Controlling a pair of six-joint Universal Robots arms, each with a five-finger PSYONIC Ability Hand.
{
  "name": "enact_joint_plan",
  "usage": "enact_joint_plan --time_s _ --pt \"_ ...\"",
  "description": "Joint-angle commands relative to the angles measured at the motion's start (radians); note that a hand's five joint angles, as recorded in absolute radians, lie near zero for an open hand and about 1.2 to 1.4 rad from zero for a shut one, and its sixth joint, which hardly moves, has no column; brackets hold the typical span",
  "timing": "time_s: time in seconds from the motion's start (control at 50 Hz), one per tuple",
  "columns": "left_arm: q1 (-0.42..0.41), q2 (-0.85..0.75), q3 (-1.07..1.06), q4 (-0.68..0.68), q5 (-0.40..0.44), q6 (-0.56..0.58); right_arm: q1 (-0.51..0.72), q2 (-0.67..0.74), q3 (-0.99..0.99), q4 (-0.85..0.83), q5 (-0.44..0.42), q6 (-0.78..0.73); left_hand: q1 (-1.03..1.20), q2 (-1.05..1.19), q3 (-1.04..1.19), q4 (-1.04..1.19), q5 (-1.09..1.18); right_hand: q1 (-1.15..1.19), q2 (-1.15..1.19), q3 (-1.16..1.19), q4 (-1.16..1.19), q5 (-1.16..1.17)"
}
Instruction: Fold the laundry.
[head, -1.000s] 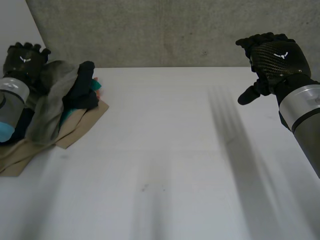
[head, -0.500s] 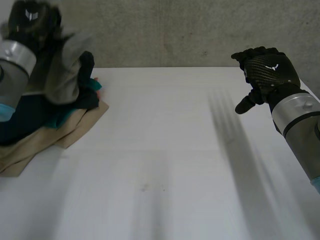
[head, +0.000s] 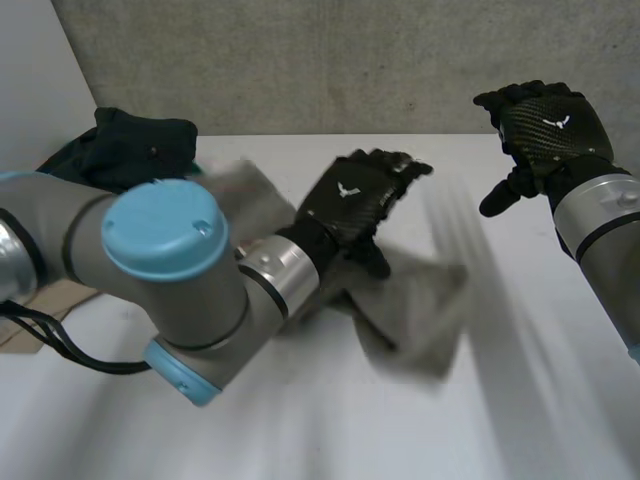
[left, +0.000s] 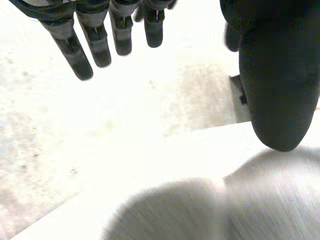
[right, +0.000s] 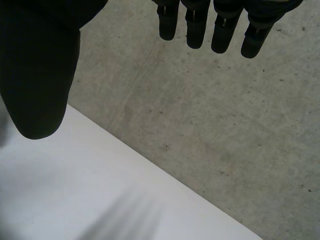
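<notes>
A grey cloth (head: 420, 310) lies crumpled and spread on the middle of the white table (head: 300, 430). My left hand (head: 355, 205) hovers over the cloth's back part, open, with nothing between fingers and thumb. In the left wrist view its straight fingers (left: 95, 45) and thumb (left: 280, 75) stand above the grey cloth (left: 200, 210). My right hand (head: 545, 125) hangs open in the air over the table's back right, apart from the cloth; its thumb (right: 40, 65) and fingers hold nothing.
A pile of laundry sits at the table's far left: a dark garment (head: 135, 145) on top and a tan cloth (head: 55, 300) beneath. My left arm (head: 160, 290) reaches across the table's front left. A concrete wall (head: 350, 60) rises behind the table.
My left hand lifted the grey cloth off the pile, swung it right to the table's middle and let it go. My right hand stayed about where it was.
</notes>
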Motion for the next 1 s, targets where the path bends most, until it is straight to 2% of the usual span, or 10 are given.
enact_joint_plan --time_s 0.02,0.16,0.3,0.46,0.6,0.74,0.78,0.82,0.92,1.0 --pt "0.052 0.164 -0.055 0.0 -0.009 0.008 -0.018 0.011 -0.006 0.015 -0.003 -0.057 -0.002 -0.044 -0.049 -0.041 -0.045 -0.055 -0.03 -0.038 -0.035 -0.041" --pt "0.219 0.32 -0.172 0.0 -0.006 0.041 -0.012 0.07 -0.038 0.198 -0.054 -0.243 0.048 0.006 0.001 0.009 0.005 -0.055 -0.03 -0.038 -0.035 -0.041" --pt "0.328 0.282 -0.302 -0.079 0.0 0.191 0.051 0.099 -0.026 0.429 -0.093 -0.375 0.069 0.027 0.022 0.03 0.025 -0.055 -0.03 -0.038 -0.035 -0.041" --pt "0.365 0.184 -0.399 -0.191 -0.001 0.373 0.114 0.226 0.0 0.213 -0.112 -0.384 0.083 0.042 0.037 0.044 0.04 -0.055 -0.03 -0.038 -0.035 -0.041" --pt "0.397 0.181 -0.457 -0.185 -0.012 0.362 0.114 0.392 -0.113 0.167 -0.17 -0.378 0.122 0.08 0.075 0.083 0.078 0.131 0.156 0.148 0.151 0.145" --pt "0.403 0.27 -0.539 -0.17 -0.012 0.356 0.082 0.495 -0.193 0.179 -0.33 -0.357 0.119 0.077 0.072 0.08 0.075 0.448 0.473 0.465 0.468 0.462" --pt "0.405 0.297 -0.556 -0.155 -0.012 0.353 0.076 0.521 -0.217 0.179 -0.348 -0.334 0.119 0.077 0.072 0.08 0.075 0.682 0.707 0.699 0.702 0.696" --pt "0.411 0.316 -0.571 -0.132 -0.013 0.338 0.074 0.536 -0.242 0.182 -0.351 -0.305 0.119 0.077 0.072 0.08 0.075 1.124 1.15 1.142 1.145 1.138" --pt "0.434 0.336 -0.591 -0.087 -0.013 0.269 0.077 0.509 -0.248 0.184 -0.351 -0.294 0.119 0.077 0.072 0.08 0.075 1.166 1.192 1.184 1.187 1.18" --pt "0.445 0.334 -0.591 -0.038 -0.013 0.175 0.085 0.382 -0.237 0.187 -0.351 -0.274 0.11 0.068 0.063 0.071 0.066 1.166 1.192 1.184 1.187 1.18"
